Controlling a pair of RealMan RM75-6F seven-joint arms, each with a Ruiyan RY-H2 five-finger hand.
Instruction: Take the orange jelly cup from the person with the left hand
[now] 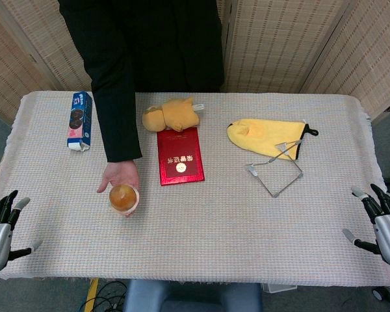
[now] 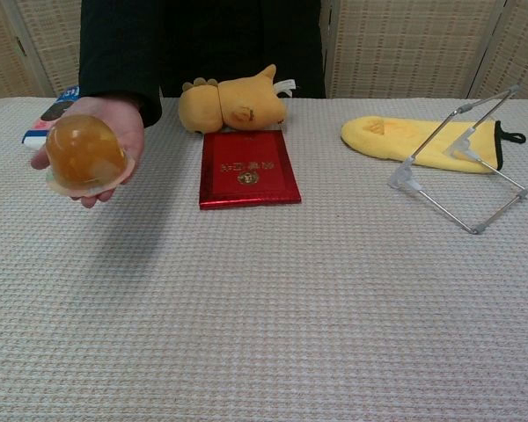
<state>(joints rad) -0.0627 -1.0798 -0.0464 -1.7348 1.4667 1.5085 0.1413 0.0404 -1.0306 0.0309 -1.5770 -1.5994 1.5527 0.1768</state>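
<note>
Head view shows the person's hand (image 1: 120, 175) offering the orange jelly cup (image 1: 123, 198); the left hand (image 1: 1, 224), fingers spread and empty, must reach toward it.

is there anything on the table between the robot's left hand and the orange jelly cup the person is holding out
Nothing visible does. The left hand sits open at the table's near left edge, and the orange jelly cup rests on the person's hand further in. Only bare tablecloth lies between them; the blue snack pack sits further back.

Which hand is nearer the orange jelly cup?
Left. The left hand sits at the table's near-left edge, just left of the orange jelly cup held in the person's hand; the right hand is across the table.
</note>
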